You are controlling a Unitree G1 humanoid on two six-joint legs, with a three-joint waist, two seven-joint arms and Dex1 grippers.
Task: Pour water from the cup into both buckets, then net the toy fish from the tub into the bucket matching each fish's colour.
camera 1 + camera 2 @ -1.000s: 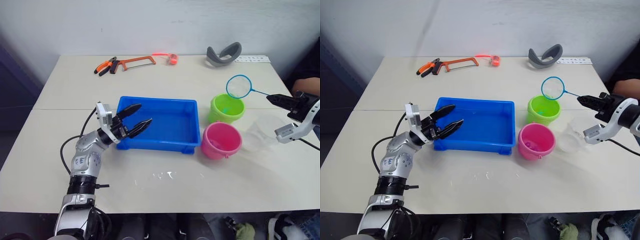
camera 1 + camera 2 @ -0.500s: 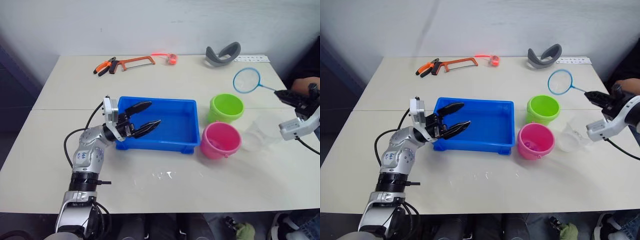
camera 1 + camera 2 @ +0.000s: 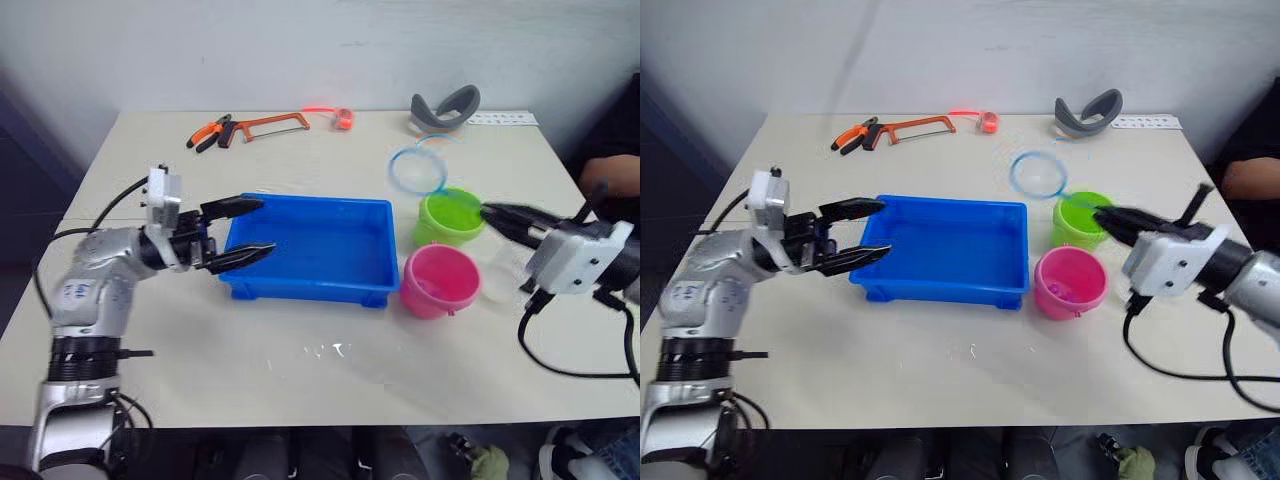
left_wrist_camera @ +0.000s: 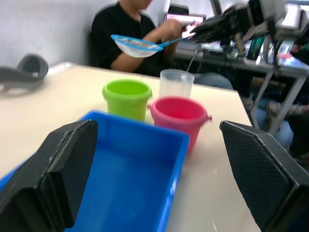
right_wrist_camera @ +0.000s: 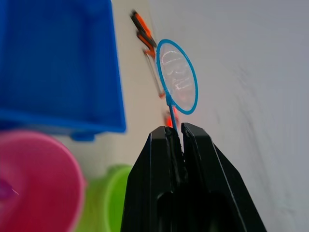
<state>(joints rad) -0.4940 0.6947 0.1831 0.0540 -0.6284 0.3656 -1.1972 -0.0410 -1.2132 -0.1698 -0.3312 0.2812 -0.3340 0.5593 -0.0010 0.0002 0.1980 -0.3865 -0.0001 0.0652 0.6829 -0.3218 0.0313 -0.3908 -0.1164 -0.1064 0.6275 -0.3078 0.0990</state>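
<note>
Netting phase, nearly done per judgement: net (image 3: 417,168) aloft over green bucket (image 3: 452,215), handle pinched in right hand (image 3: 487,213). Tub (image 3: 310,250) looks fish-free. Pink bucket (image 3: 441,281) adjacent. Left hand (image 3: 254,228) spread at tub edge.

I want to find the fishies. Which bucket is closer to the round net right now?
The lime green bucket. The net hangs just above its far rim, while the pink bucket sits nearer the robot.

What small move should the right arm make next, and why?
Probably swing the net left and down over the tub. The right gripper is shut on its handle, and the hoop hangs above the table beyond the green bucket.
</note>
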